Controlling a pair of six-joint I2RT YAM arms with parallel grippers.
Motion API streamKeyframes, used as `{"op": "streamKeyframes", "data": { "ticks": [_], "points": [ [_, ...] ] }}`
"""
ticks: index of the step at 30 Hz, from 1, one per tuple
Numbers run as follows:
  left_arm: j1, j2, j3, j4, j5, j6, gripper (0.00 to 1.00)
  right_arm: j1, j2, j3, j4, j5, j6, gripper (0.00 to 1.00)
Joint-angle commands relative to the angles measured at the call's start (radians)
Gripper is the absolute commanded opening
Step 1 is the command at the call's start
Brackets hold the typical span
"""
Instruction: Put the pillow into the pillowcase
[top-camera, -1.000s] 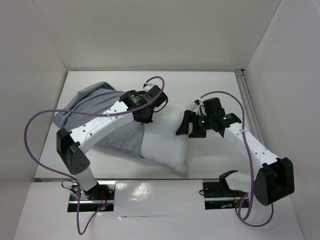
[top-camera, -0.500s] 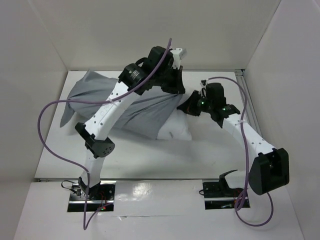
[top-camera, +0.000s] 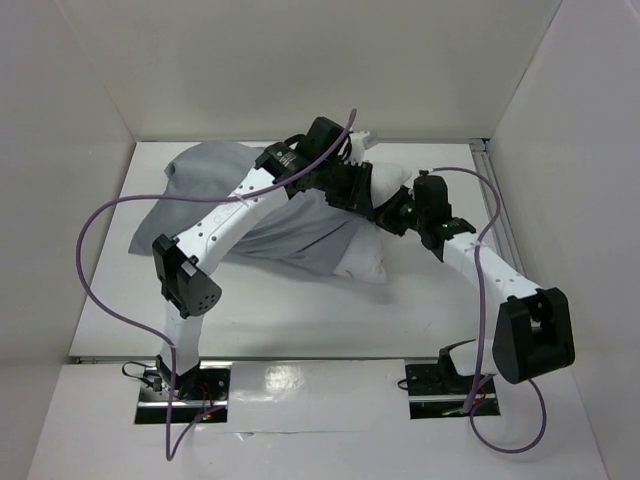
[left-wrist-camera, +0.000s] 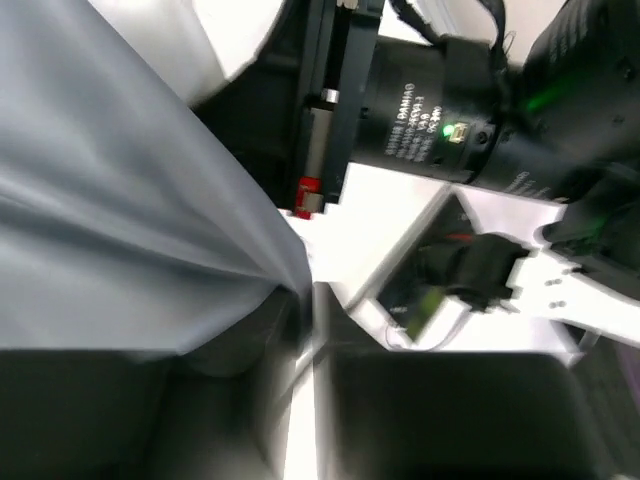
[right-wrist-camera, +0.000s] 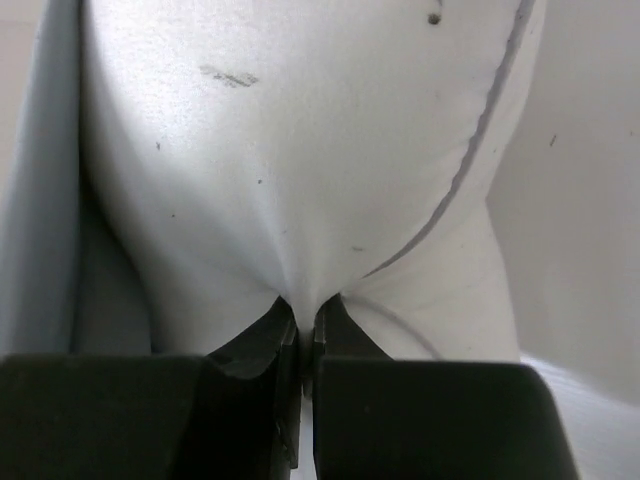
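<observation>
The large, plump white fabric pillow (top-camera: 368, 262) lies near the middle of the white tabletop (top-camera: 300, 320). Most of its length is covered by the thin, wrinkled medium-grey fabric pillowcase (top-camera: 215, 180), which spreads from the far left corner toward the centre. Only the right end of the pillow shows outside the grey mouth, so I judge the task well advanced but not finished.

The left end effector (left-wrist-camera: 305, 300) is slightly open around a gathered fold at the edge of the pillowcase. In its wrist view the grey cloth runs in tight pleats into the slightly open jaws. The right end effector (right-wrist-camera: 305, 325) is clenched on a pinch of the white pillow cover. The pillow bulges just above the jaws, and a strip of grey cloth is at its left side.

In my judgement, what is left is to draw the mouth over the exposed end, tuck in the last corner, and then release both grasps. Whether the far corners of the pillow reach the closed end of the pillowcase I cannot tell, because the cloth hides them.
</observation>
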Motion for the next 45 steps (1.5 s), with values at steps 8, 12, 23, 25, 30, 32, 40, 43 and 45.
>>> {"op": "streamKeyframes", "data": {
  "ticks": [8, 12, 23, 25, 30, 32, 40, 43, 45],
  "points": [
    [-0.04, -0.2, -0.061, -0.112, -0.351, 0.105, 0.7, -0.055, -0.09, 0.037, -0.182, -0.078, -0.145, 0.67],
    [-0.141, -0.36, -0.306, -0.108, -0.652, 0.036, 0.41, -0.095, -0.158, 0.038, -0.334, -0.091, -0.221, 0.81],
    [-0.342, -0.514, -0.982, 0.265, -0.967, -0.257, 0.8, -0.159, -0.258, -0.039, -0.431, -0.138, -0.261, 0.85],
    [-0.342, -0.494, -0.991, 0.303, -0.995, -0.29, 0.8, -0.159, -0.267, -0.039, -0.431, -0.149, -0.261, 0.88],
    [-0.342, -0.45, -1.061, 0.449, -0.94, -0.256, 0.82, -0.159, -0.258, -0.05, -0.42, -0.222, -0.279, 0.98],
    [-0.342, -0.412, -1.062, 0.476, -0.921, -0.247, 0.82, -0.159, -0.233, -0.059, -0.42, -0.261, -0.279, 1.0],
    [-0.315, -0.342, -1.034, 0.457, -0.96, -0.286, 0.66, -0.141, -0.178, -0.111, -0.292, -0.301, -0.267, 0.93],
    [-0.306, -0.342, -1.034, 0.457, -0.96, -0.308, 0.45, -0.132, -0.101, -0.125, -0.195, -0.348, -0.242, 0.82],
    [-0.295, -0.352, -1.034, 0.447, -0.96, -0.319, 0.27, -0.101, -0.043, -0.125, -0.155, -0.364, -0.242, 0.76]
  ]
}}
